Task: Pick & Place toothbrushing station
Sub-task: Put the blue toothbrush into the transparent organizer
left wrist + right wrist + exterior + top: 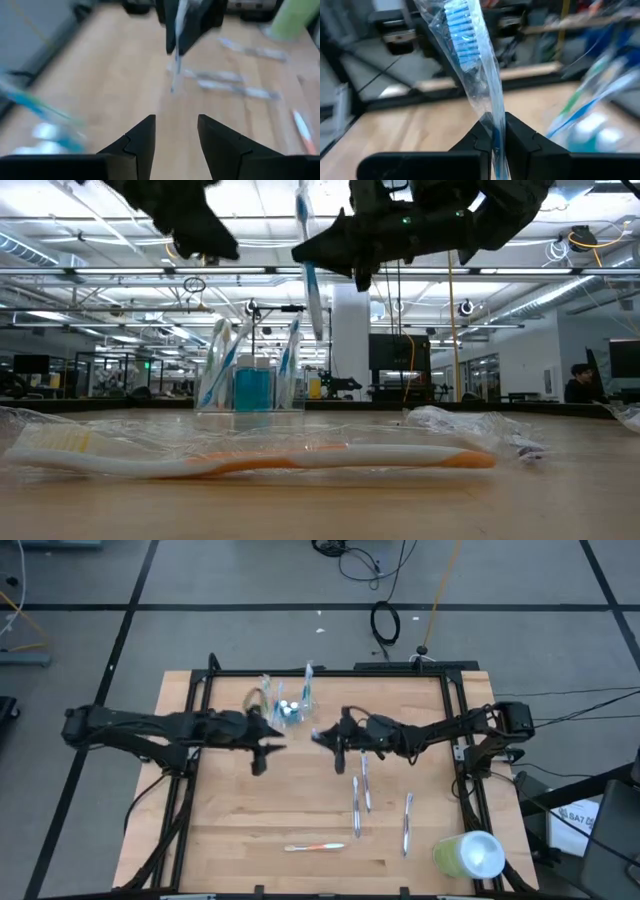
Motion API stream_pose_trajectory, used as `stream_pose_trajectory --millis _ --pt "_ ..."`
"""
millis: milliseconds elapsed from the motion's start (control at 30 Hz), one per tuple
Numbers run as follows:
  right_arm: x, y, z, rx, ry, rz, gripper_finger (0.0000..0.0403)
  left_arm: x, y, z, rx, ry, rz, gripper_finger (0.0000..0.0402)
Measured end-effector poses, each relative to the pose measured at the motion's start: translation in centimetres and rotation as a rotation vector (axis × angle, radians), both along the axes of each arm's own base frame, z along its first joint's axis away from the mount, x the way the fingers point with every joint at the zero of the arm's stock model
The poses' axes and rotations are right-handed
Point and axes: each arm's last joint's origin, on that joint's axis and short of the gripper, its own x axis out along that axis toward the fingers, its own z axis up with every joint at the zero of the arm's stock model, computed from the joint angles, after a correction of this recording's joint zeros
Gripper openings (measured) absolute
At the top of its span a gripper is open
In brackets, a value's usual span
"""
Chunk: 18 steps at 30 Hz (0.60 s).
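- Above the table's middle, the right gripper (493, 131) is clamped on a wrapped blue brush (470, 55), bristle end up in its own wrist view, the handle pinched between the fingers.
- From overhead, that gripper (338, 743) hangs just beside the clear cup (288, 708), which stands near the far edge with several brushes already leaning in it.
- The left gripper (176, 139) has its fingers parted with nothing between them; overhead it sits (268, 747) on the cup's near side, close by.
- Judged step: carrying the held brush to the cup. To do it well, bring the lower tip over the cup's mouth, keep the brush close to upright, and lower it into a gap among the leaning brushes before letting go; the loose wrapper may snag on them or tip the light cup.
- The left arm is close enough that the two could crowd each other by the cup.
- Table (230, 820): pale wood planks in a black frame. Three wrapped brushes (357, 802) lie near the middle, an orange brush (250, 461) nearer the front, and a lime-green cylinder (466, 853) in the front right corner.
- Room: a wide open workshop with ceiling strip lights, grey floor with dark lines, cables beyond the far edge, and a person (581, 383) seated far off.
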Motion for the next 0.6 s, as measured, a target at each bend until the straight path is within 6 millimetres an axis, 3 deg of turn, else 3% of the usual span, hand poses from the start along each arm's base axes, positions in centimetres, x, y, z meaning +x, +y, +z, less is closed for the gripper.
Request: stream_pose_trajectory --millis 167,300,600 --pt "-0.1 -2.6 1.6 -0.045 -0.186 -0.138 0.0025 -3.5 0.6 2.9 0.133 -0.115 0.136 0.0152" --pt "0.0 -5.4 1.1 -0.078 -0.268 -0.244 0.0022 -5.5 0.9 4.1 0.209 -0.168 0.205 0.0152" --pt "5.0 -11.1 -2.1 -0.027 -0.300 -0.283 0.0025 -6.2 1.0 4.1 0.244 -0.144 0.238 0.0152"
